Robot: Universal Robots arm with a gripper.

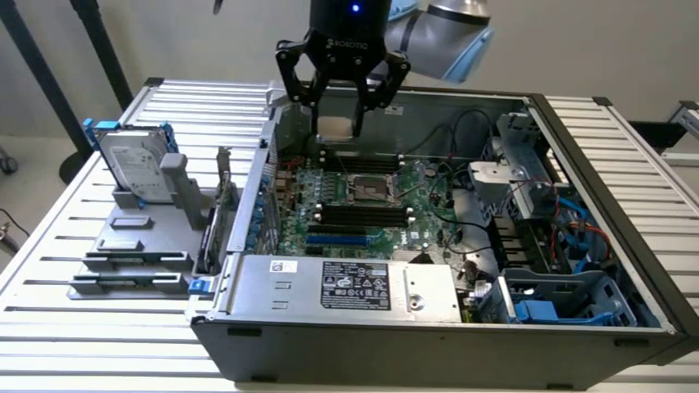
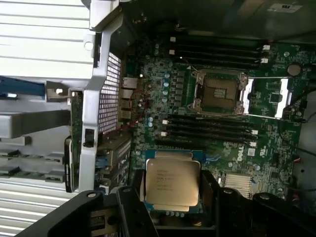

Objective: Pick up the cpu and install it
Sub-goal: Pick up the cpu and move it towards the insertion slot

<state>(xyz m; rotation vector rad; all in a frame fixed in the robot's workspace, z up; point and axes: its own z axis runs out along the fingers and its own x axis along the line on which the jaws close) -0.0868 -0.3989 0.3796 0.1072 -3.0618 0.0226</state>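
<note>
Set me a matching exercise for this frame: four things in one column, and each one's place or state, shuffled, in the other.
1 cpu
2 socket
3 hard drive
4 power supply

A standing in a grey holder outside the case
B empty, on the green board
C held in the gripper
D along the case's side nearest the exterior camera

Pairs: 1-C, 2-B, 3-A, 4-D

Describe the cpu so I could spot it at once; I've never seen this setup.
Start at the open computer case on the slatted table, then find the black gripper above its far side. Held in it is the cpu, a small flat square. Its plain silver-grey metal top sets it apart from the green motherboard and the empty socket on it.
</note>
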